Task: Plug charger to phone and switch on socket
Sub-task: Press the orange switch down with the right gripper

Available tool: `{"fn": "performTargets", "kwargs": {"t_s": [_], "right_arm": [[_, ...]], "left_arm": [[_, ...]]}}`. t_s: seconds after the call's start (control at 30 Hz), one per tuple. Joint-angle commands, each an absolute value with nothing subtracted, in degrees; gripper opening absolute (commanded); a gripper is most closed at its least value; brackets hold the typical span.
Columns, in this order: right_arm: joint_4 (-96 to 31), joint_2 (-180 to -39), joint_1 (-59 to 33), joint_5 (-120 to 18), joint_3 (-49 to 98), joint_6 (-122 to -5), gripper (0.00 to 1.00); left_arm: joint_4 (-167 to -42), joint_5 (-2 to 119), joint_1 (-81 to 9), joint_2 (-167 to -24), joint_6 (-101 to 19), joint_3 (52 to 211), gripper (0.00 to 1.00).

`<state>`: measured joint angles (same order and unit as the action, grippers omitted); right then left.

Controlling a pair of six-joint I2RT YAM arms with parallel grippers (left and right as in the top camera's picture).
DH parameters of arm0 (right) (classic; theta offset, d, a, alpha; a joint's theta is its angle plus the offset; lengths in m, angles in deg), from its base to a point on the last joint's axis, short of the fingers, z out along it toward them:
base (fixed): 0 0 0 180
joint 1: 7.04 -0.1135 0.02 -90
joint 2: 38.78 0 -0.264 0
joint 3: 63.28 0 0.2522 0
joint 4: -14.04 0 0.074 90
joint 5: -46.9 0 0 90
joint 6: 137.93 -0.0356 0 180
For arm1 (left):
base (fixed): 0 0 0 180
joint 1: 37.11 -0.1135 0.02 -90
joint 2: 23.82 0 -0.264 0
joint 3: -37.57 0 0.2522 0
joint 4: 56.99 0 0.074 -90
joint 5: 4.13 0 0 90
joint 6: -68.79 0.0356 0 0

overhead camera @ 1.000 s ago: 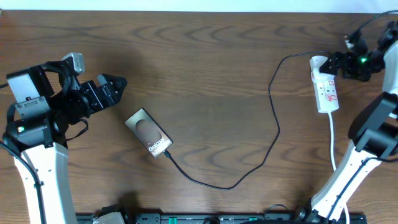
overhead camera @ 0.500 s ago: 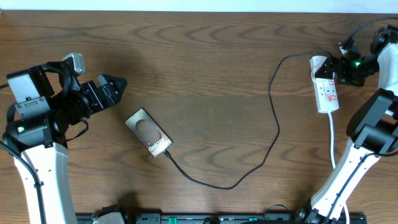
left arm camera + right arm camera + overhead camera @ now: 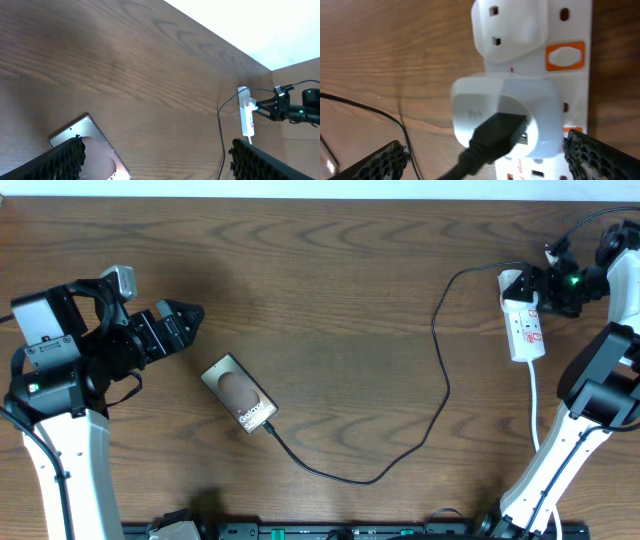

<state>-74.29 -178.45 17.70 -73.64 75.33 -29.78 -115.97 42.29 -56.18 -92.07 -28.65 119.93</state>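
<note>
overhead, we see the phone point(image 3: 240, 394) lying flat and aslant on the wooden surface point(image 3: 330, 300), left of centre, its lettered end turned toward the near edge. the charger point(image 3: 446, 385) meets that lettered end, swings along the near side, climbs up the middle right and bends over to the far end of the socket point(image 3: 525, 325). we cannot tell whether its small plug is seated in the phone. the socket lies at the right edge of the surface, well apart from the phone, and its white cord point(image 3: 533, 405) trails toward the near edge.

the left hand point(image 3: 190, 315) sits up and left of the phone, near it but not touching, its fingers spread apart and holding nothing. the right hand point(image 3: 540, 283) is at the far end of the socket, its fingers also wide apart and gripping nothing. in the right wrist view its two fingertips stand one on either side of the socket. there a white adapter point(image 3: 505, 120) sits in the socket with the charger's black connector pushed into it, and an orange switch point(image 3: 565, 56) shows beside it. in the left wrist view the phone's corner lies by one fingertip.
</note>
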Motion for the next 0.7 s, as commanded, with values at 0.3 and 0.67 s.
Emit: {"fn": "performTargets", "kwargs": {"t_s": [0.3,0.67], "right_arm": [[-74.29,-178.13,16.01,-76.46,73.72,-30.59,0.99],[-74.05,-178.59,13.41,-76.02,73.67,-30.59,0.99]], "left_arm": [[-116.16,41.94,-56.24,-92.31,-28.28,120.02,0.92],[-117.08,41.97,-56.27,-92.31,-27.19,120.02,0.92]]}}
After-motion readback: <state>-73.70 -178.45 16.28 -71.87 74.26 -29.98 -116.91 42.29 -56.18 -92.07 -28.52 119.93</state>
